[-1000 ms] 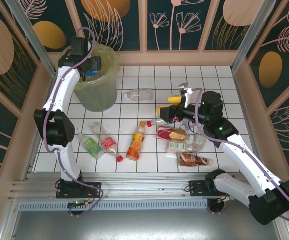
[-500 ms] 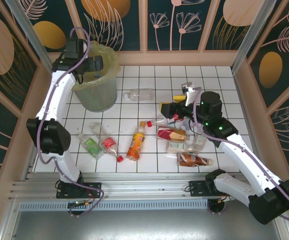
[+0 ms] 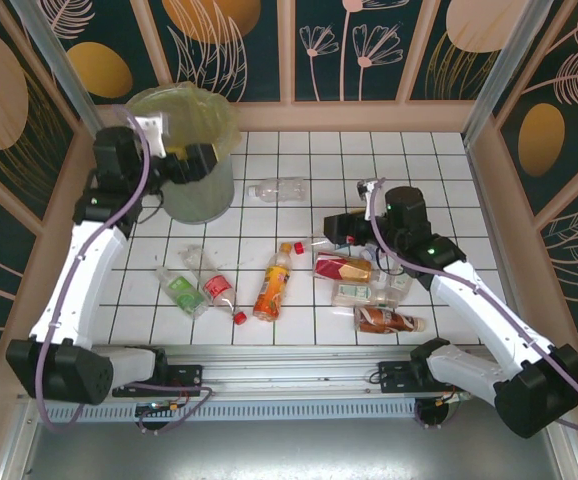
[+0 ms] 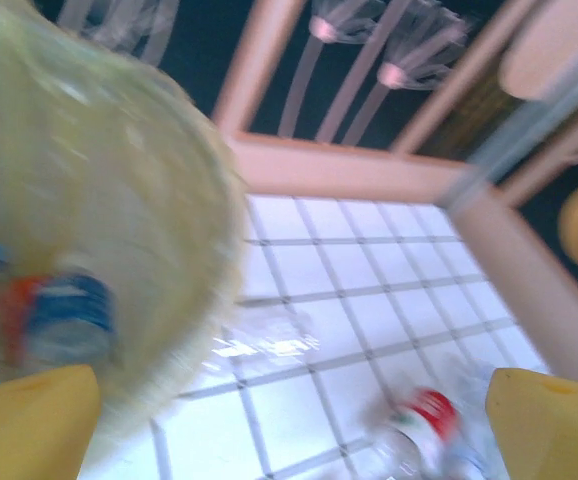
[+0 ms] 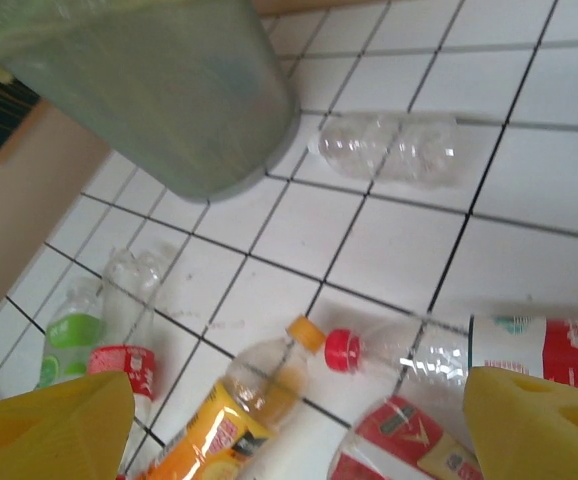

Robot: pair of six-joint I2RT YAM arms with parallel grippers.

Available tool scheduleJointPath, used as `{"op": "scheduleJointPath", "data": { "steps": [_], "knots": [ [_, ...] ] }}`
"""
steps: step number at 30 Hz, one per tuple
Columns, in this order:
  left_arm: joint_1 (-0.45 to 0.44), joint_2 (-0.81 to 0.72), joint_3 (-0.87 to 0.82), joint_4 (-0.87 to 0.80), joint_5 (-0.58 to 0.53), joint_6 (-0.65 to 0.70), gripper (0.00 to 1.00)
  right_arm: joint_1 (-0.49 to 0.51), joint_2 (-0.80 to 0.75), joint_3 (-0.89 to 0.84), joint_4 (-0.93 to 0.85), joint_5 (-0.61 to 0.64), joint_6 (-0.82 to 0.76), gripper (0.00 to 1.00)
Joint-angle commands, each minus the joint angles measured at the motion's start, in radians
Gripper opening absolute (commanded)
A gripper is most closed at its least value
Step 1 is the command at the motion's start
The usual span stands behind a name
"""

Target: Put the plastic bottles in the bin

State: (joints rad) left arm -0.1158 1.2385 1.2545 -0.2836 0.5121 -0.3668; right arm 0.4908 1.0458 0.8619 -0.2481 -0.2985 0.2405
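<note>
Crushed plastic bottles (image 3: 272, 283) flat on their sides near the upright grey-green bin (image 3: 197, 195)

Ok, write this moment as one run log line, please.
left end effector: open, empty, by tall grey-green bag-lined bin | right end effector: open, empty, over clear crushed plastic bottles

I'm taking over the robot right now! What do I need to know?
Left hand: open, empty, by the rim of the bin.
Right hand: open, empty, above the red-label bottles.
Done: at least one blue-label bottle is in the bin.
Left: many bottles are on the table, among them the clear bottle, orange bottle and green bottle.
</note>
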Motion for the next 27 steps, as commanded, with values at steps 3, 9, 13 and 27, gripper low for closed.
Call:
{"op": "scheduleJointPath", "data": {
  "steps": [3, 9, 13, 27],
  "knots": [
    [0.004, -0.130, -0.219, 0.245, 0.333, -0.130, 0.99, 0.014, 0.052, -0.019, -0.078, 0.074, 0.012, 0.86],
    [0.000, -0.257, -0.410, 0.451, 0.430, -0.240, 0.99, 0.008, 0.185, 0.037, -0.097, 0.237, 0.222, 0.87],
    [-0.021, -0.295, -0.479, 0.526, 0.425, -0.280, 0.99, 0.007, 0.264, 0.036, -0.047, 0.248, 0.336, 0.90],
    [-0.143, -0.255, -0.543, 0.603, 0.373, -0.282, 0.99, -0.017, 0.421, 0.034, 0.058, 0.272, 0.447, 0.97]
  ]
}}
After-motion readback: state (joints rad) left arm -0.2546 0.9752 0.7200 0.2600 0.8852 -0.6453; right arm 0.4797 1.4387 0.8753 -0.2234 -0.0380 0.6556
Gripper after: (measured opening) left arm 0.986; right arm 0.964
